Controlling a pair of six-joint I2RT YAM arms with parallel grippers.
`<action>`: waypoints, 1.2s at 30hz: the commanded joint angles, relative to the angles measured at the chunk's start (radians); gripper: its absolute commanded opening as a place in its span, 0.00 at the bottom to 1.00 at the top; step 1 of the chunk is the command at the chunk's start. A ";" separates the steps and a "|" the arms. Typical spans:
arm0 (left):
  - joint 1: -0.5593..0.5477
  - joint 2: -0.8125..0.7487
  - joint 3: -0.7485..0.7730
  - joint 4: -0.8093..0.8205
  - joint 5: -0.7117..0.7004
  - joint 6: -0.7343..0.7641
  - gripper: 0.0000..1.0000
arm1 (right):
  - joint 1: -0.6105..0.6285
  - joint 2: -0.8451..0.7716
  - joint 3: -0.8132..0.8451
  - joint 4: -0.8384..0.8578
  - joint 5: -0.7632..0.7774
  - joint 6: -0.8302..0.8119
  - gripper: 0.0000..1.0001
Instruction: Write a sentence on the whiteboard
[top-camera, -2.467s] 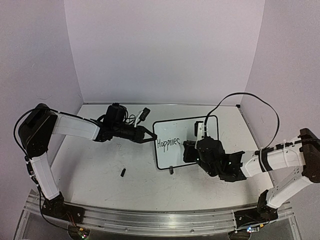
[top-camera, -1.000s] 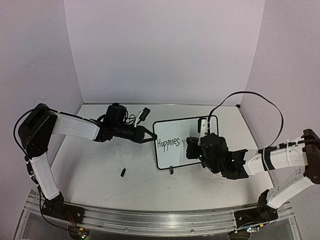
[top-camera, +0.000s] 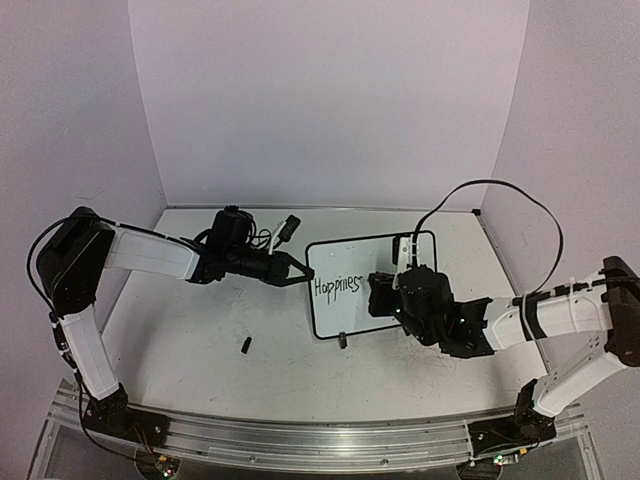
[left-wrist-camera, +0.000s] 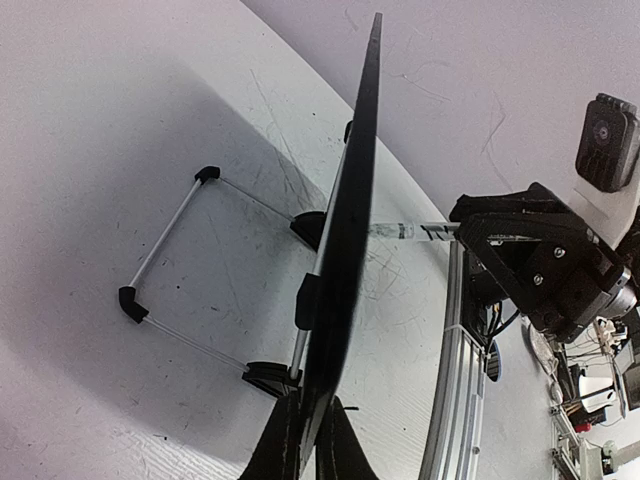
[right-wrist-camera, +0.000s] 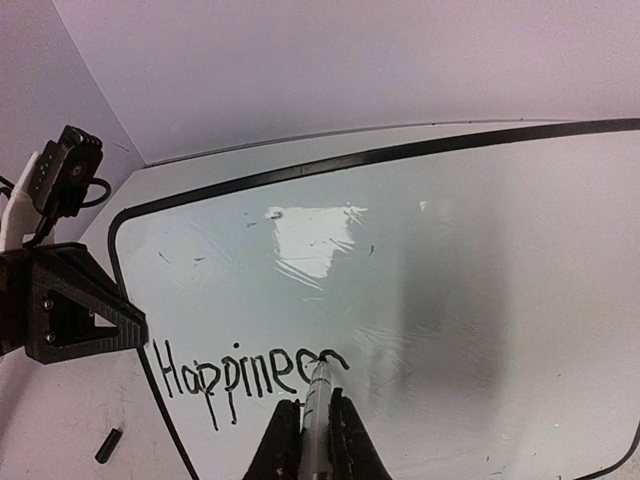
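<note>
The small rectangular whiteboard (top-camera: 358, 258) with its thin black frame and rounded corners is standing on edge near the middle of the matte white, grey-scratched tabletop (top-camera: 190, 325), between the 2 arms. Its glossy face (right-wrist-camera: 480, 260) is catching a pale glare patch and is carrying a few faint smudges. In the left wrist view the board (left-wrist-camera: 352, 215) is showing edge-on as a slim dark slab, with a thin metal wire stand (left-wrist-camera: 165, 235) with black plastic corner pieces lying on the table behind it. A small black foot (top-camera: 343, 340) is sitting under its lower frame.

The left gripper (top-camera: 298, 278) is pinching the board's left frame edge, its angular black fingers closed flat on either side of the thin slab (left-wrist-camera: 308, 440).

The right gripper (top-camera: 378, 293) is clamped around a slender marker (right-wrist-camera: 320, 400) with a pale barrel, whose dark tip is touching the board face at the end of the writing. From behind the board, the same marker (left-wrist-camera: 405, 230) is meeting the board nearly square-on.

The row of thin black handwritten letters (right-wrist-camera: 250, 378) is running along the lower left of the board and reading roughly "Happines" (top-camera: 337, 286), with the last stroke right under the tip.

A small black cylindrical piece (top-camera: 245, 345) is lying loose on the table, well apart from the board on its left.
</note>
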 joint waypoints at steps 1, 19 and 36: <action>-0.007 -0.040 -0.006 -0.025 0.022 -0.017 0.00 | 0.001 -0.017 -0.021 -0.028 0.029 0.019 0.00; -0.008 -0.037 -0.007 -0.025 0.022 -0.017 0.00 | 0.005 -0.029 -0.042 -0.049 0.036 0.046 0.00; -0.009 -0.038 -0.007 -0.025 0.022 -0.016 0.00 | 0.020 0.015 -0.008 -0.031 0.018 0.045 0.00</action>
